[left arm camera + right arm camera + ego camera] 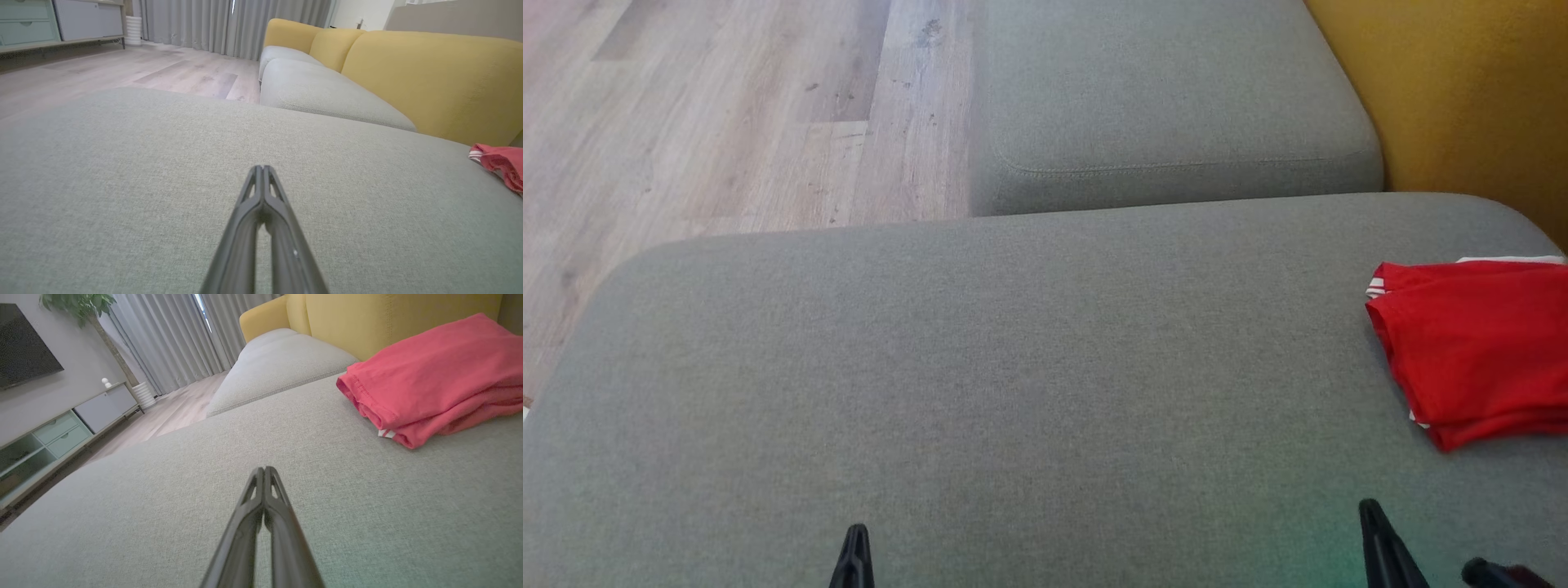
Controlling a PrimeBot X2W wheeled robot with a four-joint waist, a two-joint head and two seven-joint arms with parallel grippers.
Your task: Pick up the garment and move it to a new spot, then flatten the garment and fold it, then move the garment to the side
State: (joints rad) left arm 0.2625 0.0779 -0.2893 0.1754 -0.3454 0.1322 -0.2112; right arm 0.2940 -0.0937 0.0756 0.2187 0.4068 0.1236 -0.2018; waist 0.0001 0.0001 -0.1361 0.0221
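A red garment [1478, 347] with white trim lies folded in a neat stack at the right edge of the grey sofa cushion [980, 367]. The same garment [433, 379] fills the upper right of the right wrist view and peeks in at the right edge of the left wrist view [500, 163]. My left gripper [854, 535] is shut at the bottom centre-left, empty, fingertips pressed together [261, 168]. Low at the right, my right gripper [1368, 510] is shut and empty too [263, 469], short of the garment and to its left.
A second grey seat cushion [1168, 106] lies beyond, with the yellow backrest [1470, 98] along the right. Wooden floor [711, 114] lies past the cushion's far-left edge. A low cabinet [61, 428], curtains [163, 343] and a plant stand across the room.
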